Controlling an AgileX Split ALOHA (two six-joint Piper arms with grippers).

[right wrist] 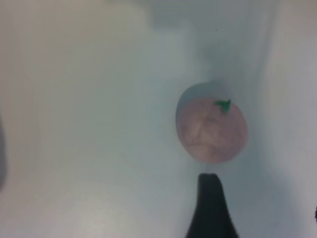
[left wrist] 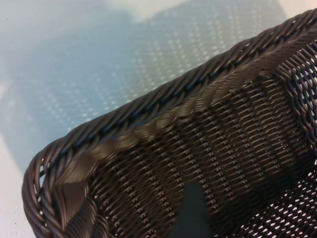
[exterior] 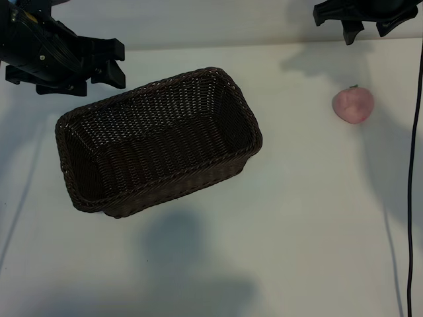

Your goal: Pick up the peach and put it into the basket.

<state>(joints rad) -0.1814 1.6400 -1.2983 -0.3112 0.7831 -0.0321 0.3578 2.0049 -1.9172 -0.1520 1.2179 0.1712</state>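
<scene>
White surface w/ soft gray shadows on it, seen from above. Big dark-brown wicker basket sits on it, turned at a slant, on the left side of the exterior view. Nothing inside it. Its braided rim shows close up in the left wrist view.

Peach lies on the surface, well apart from the basket, over on the right. It's small, round, pale pink, w/ a tiny stem on top. Nothing touches it. In the right wrist view the peach has a little green bit by the stem.

Left gripper hangs up by the basket's far left corner, just beside the rim. Its fingers stand apart & hold nothing.

Right gripper hangs at the top edge, near the peach but not touching it. Its fingers stand apart too, w/ nothing between them. One dark fingertip pokes into the right wrist view, just beside the peach.

Black cable runs down the right edge.
</scene>
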